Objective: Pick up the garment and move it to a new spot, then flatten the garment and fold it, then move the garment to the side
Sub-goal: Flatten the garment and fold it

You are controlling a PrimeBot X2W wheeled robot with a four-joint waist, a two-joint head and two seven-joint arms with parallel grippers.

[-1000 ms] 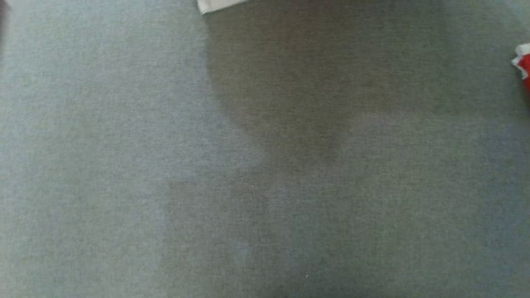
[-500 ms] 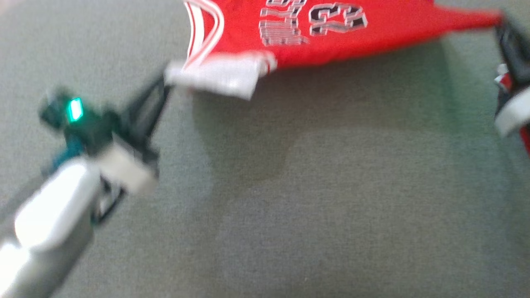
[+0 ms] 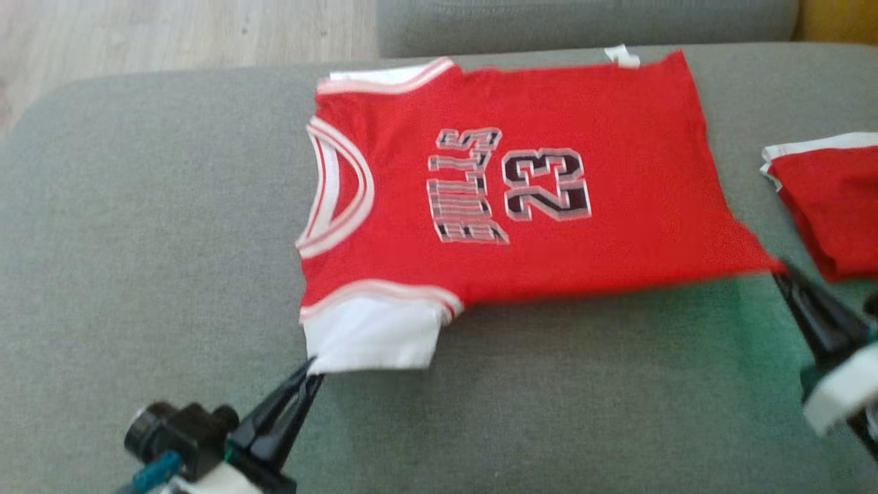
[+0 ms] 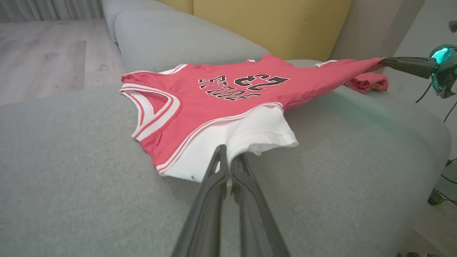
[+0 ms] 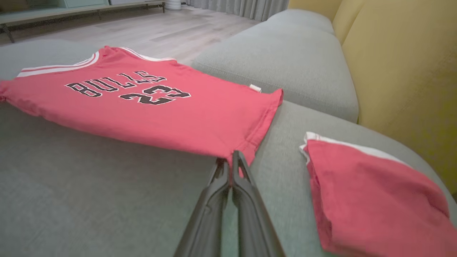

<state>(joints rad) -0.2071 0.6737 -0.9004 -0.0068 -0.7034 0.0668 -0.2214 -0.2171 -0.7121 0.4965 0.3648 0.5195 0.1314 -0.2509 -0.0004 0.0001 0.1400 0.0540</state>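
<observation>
Jersey [image 3: 638, 137] lies face-up on the seat [image 3: 137, 206], stretched between both sets of fingers.

Left gripper [image 3: 310, 367]: fingers pinched narrow on the corner of the white sleeve [image 3: 374, 336], cloth between the tips. Right gripper [image 3: 780, 269]: fingers closed on the hem corner, red cloth drawn to a point at the tips. The edge spanning the two tips hangs just above the seat with shadow under it. The edge farthest from the fingers rests on the cushion.

Handling, my read:
- light, thin knit, fully limp; follows its corners and sags mid-span unless kept taut
- likely catches on the woven upholstery, so lift rather than drag
- print [image 3: 511, 185] is probably a bit stiffer and may resist a crease
- best holds are corners, hem and trim [image 3: 343, 185], where layers double up

Materials:
- jersey has a red body, striped red/white trim at neck and armholes, and black lettering outlined white
- seat is coarse grey weave with rounded edges
- folded red piece [image 3: 833, 206] with a white edge lies just right of the right fingers, apart from the jersey
- yellow back cushion [image 5: 403, 71] is beyond it
- pale wood floor [image 3: 171, 27] is past the seat
</observation>
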